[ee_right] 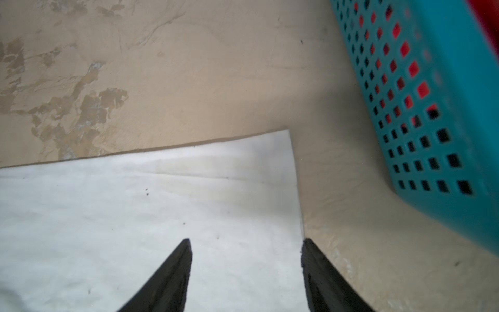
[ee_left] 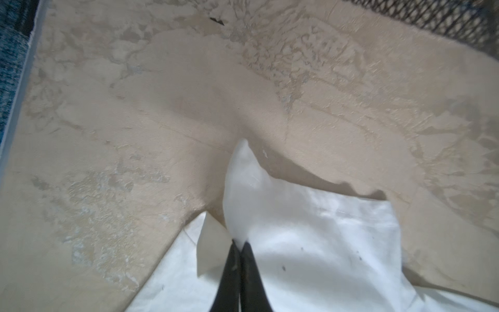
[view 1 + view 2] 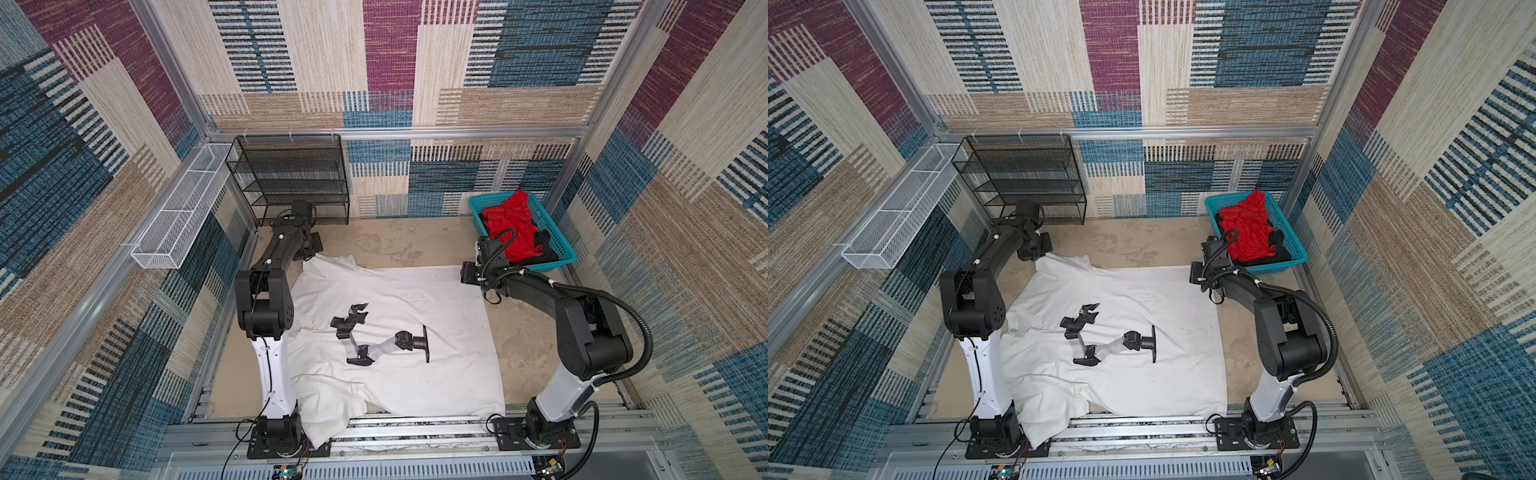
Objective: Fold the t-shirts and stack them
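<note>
Bare table ahead of both pincers, clutter at their outer sides.
Ahead of the left gripper point(image 2: 239, 244), bare tabletop point(image 2: 189, 108) runs up to the black mesh rack point(image 2: 459, 16); the side wall point(image 2: 10, 67) closes in its outer side. The turquoise basket point(image 1: 432, 135) stands just beside the right gripper point(image 1: 245, 243), with bare table ahead of it and the white t-shirt point(image 1: 135, 216) lying flat beneath.

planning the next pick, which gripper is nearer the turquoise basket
Right. The right gripper is at the white t-shirt corner just beside the turquoise basket; the left gripper pinches the shirt's other far corner, well away from it.
</note>
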Tool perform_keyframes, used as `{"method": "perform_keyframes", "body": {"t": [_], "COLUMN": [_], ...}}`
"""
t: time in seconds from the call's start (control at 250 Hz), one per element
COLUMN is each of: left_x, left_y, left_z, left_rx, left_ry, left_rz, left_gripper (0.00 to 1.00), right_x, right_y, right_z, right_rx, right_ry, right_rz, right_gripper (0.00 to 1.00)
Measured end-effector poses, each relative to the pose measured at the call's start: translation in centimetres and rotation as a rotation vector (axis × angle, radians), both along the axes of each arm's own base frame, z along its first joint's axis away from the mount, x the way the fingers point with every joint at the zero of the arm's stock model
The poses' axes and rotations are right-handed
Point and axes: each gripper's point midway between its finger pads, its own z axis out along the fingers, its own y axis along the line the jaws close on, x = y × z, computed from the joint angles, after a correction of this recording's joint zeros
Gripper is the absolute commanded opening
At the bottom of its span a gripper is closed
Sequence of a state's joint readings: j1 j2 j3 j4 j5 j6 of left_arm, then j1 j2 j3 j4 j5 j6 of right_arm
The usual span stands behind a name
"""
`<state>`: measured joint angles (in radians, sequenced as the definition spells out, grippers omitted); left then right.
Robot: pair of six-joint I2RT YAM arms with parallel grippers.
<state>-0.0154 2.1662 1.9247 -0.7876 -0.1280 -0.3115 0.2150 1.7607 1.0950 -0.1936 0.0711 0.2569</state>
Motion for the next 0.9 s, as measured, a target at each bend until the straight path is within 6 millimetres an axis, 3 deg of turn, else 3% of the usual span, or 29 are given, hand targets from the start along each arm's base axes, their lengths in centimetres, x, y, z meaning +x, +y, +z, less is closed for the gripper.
{"method": "perform_keyframes", "body": {"t": [0.248,0.404,0.576,0.82,0.9], "left_x": [-0.9,-0.7,-0.6,-0.4,-0.4], "left_y": [2.4,2.5,2.2,2.2,2.2], "left_z": [0.4,0.0,-0.3,-0.3,-0.3], "left_rx": [-0.005,-0.029,-0.05,-0.071,-0.072], "left_ry": [-0.017,-0.015,-0.012,-0.016,-0.016], "left_rz": [0.044,0.042,0.034,0.031,0.03], "left_gripper": [0.0,0.0,0.0,0.0,0.0], "right_x": [3.9,6.3,7.3,7.7,7.8], "right_y": [0.5,1.3,2.0,2.3,2.3], "right_z": [-0.9,-2.4,-3.9,-4.8,-4.9], "right_rx": [-0.017,-0.008,0.008,0.014,0.014], "right_ry": [-0.002,0.013,0.043,0.061,0.06], "right_rz": [0.005,0.019,0.037,0.045,0.045], "right_gripper": [0.54,0.5,0.39,0.3,0.32]}}
